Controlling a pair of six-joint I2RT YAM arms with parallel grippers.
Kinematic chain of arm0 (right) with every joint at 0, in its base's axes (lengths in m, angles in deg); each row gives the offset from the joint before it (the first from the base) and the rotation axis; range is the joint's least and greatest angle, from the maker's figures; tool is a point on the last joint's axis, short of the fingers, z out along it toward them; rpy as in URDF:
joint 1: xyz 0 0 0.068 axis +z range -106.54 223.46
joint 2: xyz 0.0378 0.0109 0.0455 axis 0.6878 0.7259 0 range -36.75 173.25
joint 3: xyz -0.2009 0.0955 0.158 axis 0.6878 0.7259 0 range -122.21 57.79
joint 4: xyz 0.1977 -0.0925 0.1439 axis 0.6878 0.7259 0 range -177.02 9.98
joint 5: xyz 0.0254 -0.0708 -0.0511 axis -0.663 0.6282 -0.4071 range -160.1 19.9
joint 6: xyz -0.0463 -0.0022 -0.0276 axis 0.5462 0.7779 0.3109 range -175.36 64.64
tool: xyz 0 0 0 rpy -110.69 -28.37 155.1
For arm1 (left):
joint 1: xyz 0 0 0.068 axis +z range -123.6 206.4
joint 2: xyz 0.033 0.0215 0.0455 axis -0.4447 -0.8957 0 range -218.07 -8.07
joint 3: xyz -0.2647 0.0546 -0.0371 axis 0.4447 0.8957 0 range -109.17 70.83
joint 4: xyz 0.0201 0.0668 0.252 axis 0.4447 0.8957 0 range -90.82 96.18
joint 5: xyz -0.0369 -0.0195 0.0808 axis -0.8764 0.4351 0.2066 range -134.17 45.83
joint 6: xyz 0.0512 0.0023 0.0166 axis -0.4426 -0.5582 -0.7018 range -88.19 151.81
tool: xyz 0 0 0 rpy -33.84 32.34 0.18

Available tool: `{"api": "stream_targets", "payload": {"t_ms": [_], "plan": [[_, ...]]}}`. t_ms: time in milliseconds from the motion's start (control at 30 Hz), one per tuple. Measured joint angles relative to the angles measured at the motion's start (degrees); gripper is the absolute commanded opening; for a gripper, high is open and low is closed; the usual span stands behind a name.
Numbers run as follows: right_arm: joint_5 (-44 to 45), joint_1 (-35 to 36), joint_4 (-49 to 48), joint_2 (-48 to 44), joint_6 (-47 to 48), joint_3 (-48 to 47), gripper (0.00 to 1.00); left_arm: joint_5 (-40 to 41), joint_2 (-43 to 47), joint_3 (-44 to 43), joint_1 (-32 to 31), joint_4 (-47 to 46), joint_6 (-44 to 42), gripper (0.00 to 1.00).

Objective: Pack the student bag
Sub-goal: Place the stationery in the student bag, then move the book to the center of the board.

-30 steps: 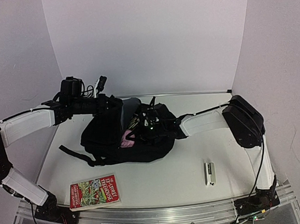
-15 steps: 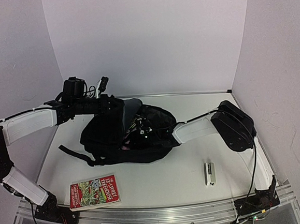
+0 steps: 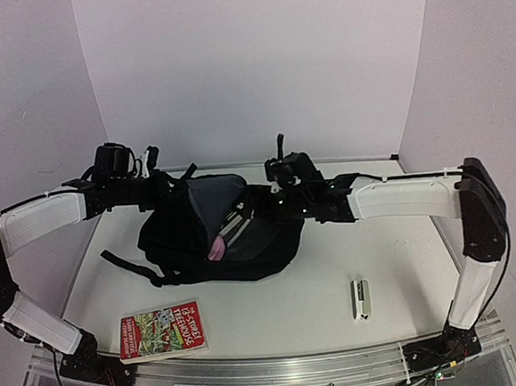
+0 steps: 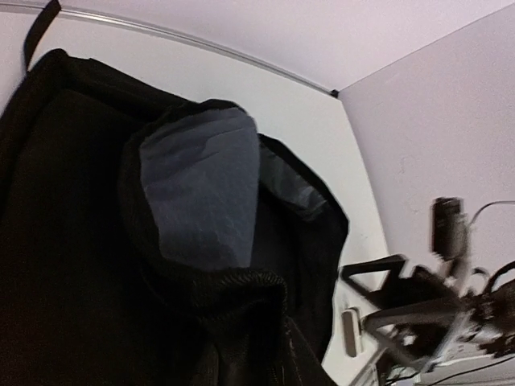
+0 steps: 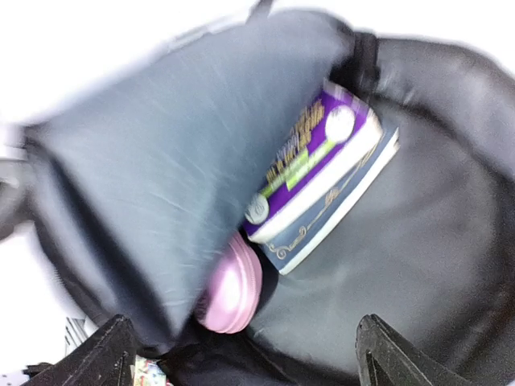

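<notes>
Black student bag, grey lining — pink pencil case, purple book, red-green paperback

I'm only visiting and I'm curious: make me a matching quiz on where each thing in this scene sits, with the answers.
Things:
1. student bag
2. pink pencil case
3. red-covered book
4. small white object

Places:
A. lying on the table, right side
B. mid-table, flap open, grey lining showing
C. inside the bag, beside a purple book
D. lying on the table, near left corner

Pairs: 1-B, 2-C, 3-D, 4-A
</notes>
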Motion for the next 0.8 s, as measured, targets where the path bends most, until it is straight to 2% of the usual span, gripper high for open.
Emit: {"api": "stream_targets", "payload": {"t_ms": [67, 100, 200, 433, 633, 800], "plan": [[1.21, 0.5, 1.26, -3.75, 0.68, 1.79, 0.91, 0.7, 0.98, 1.74, 1.62, 1.75, 1.31, 0.73], [1.62, 0.97, 1.9, -5.44, 1.09, 2.71, 0.91, 1.06, 1.55, 2.57, 2.19, 2.82, 1.75, 0.79], [0.86, 4.65, 3.03, -7.48, 3.14, 4.07, 0.88, 2.09, 4.22, 5.15, 2.66, 6.08, 2.06, 0.91], [-10.14, 16.29, 2.13, -2.13, 4.33, 4.45, 0.71, 4.73, 11.06, 10.09, 6.03, 12.8, 3.21, 0.96], [-21.4, 17.86, -2.61, 6.13, -0.86, 5.69, 0.62, 6.57, 12.69, 13.94, 7.84, 15.36, 4.9, 0.96], [-25.98, 18.35, -5.3, 11.32, -5.17, 5.63, 0.57, 6.79, 12.7, 14.94, 7.84, 15.66, 5.71, 0.97]]}}
